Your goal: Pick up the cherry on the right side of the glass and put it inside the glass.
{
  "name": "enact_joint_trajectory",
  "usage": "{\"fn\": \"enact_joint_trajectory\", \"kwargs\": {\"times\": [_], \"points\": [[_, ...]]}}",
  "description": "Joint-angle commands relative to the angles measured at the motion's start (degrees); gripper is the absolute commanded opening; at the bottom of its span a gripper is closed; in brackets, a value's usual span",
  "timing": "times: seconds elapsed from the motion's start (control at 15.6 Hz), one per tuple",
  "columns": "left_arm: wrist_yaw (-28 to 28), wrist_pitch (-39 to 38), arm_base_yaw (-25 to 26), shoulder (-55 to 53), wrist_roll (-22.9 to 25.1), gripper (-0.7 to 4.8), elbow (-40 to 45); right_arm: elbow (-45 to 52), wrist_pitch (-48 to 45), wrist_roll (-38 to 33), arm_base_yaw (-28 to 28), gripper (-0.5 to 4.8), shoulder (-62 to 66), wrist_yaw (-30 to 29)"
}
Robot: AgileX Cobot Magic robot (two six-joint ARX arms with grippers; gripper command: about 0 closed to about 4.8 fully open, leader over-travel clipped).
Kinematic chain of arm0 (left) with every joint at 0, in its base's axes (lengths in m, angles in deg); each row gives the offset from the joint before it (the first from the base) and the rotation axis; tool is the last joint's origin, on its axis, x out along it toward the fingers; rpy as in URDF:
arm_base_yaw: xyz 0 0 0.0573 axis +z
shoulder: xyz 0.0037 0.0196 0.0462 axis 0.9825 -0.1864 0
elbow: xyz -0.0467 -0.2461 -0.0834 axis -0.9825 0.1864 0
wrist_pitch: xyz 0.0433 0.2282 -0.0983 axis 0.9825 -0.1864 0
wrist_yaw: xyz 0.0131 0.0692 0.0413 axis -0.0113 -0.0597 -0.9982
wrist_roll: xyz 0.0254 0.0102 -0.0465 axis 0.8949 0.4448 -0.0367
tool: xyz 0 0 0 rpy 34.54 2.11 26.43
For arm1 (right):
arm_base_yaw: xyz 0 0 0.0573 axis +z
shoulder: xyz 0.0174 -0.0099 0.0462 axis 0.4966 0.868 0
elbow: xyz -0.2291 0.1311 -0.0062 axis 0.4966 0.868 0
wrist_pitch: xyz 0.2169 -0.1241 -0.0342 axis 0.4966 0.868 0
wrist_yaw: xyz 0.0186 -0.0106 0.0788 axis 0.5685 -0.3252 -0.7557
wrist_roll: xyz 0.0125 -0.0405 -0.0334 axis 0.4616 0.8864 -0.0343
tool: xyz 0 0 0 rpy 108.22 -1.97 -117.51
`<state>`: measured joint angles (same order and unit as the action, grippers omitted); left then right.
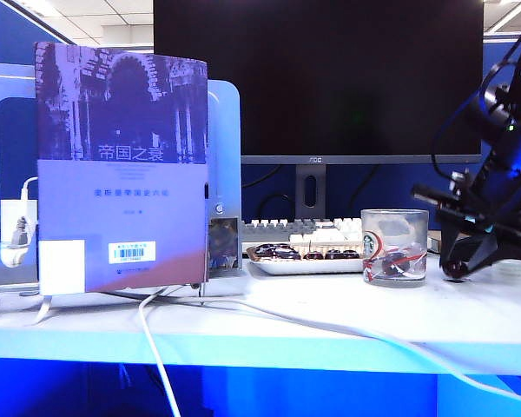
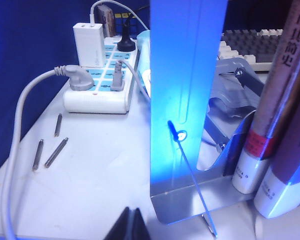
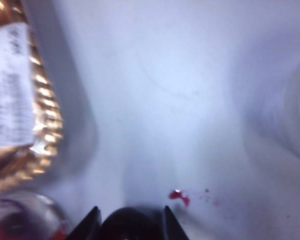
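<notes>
Grasp step, I judge: right gripper (image 3: 131, 216) is down at the surface (image 1: 330, 304) just right of the glass (image 1: 394, 245), fingers closed partway on the cherry (image 3: 131, 224). Next move calls for a lift over the rim. Left gripper (image 2: 131, 226) idles apart, fingers together, empty.

the exterior view sits low, near the level of the worktop (image 1: 330, 321), and faces along it toward a monitor (image 1: 317, 78); it takes in a book (image 1: 122, 165) on the left and the glass (image 1: 394, 245) on the right. the left wrist view looks down and forward past a metal bookend (image 2: 187, 100) to a power strip (image 2: 102, 82), at moderate range. the right wrist view points almost straight down, very near the worktop, blurred, sharing the glass area with the exterior view.
</notes>
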<state>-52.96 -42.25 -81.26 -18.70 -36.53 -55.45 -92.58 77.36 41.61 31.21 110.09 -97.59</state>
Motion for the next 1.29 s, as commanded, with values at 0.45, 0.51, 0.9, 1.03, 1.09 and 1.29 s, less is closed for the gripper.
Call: {"fn": "enact_joint_trajectory", "kwargs": {"times": [0.45, 0.51, 0.9, 1.03, 1.09, 1.29], "points": [[0.22, -0.68, 0.04, 0.2, 0.26, -0.05, 0.04, -0.11, -4.2, 0.04, -0.04, 1.67, -6.75, -0.04], [0.22, -0.68, 0.04, 0.2, 0.26, -0.05, 0.04, -0.11, -4.26, 0.04, -0.04, 1.67, -7.85, -0.37], [0.22, -0.68, 0.04, 0.2, 0.26, -0.05, 0.04, -0.11, -4.52, -0.04, -0.02, 1.67, -12.94, -9.7], [0.22, -0.68, 0.04, 0.2, 0.26, -0.05, 0.04, -0.11, -4.94, 0.0, -0.02, 1.67, -14.29, -14.1], [0.22, -0.68, 0.04, 0.2, 0.26, -0.05, 0.04, -0.11, -5.09, 0.0, 0.0, 1.67, -14.69, -16.48], [0.22, -0.68, 0.04, 0.2, 0.26, -0.05, 0.04, -0.09, -4.61, 0.26, 0.07, 1.67, -14.71, -22.97]]}}
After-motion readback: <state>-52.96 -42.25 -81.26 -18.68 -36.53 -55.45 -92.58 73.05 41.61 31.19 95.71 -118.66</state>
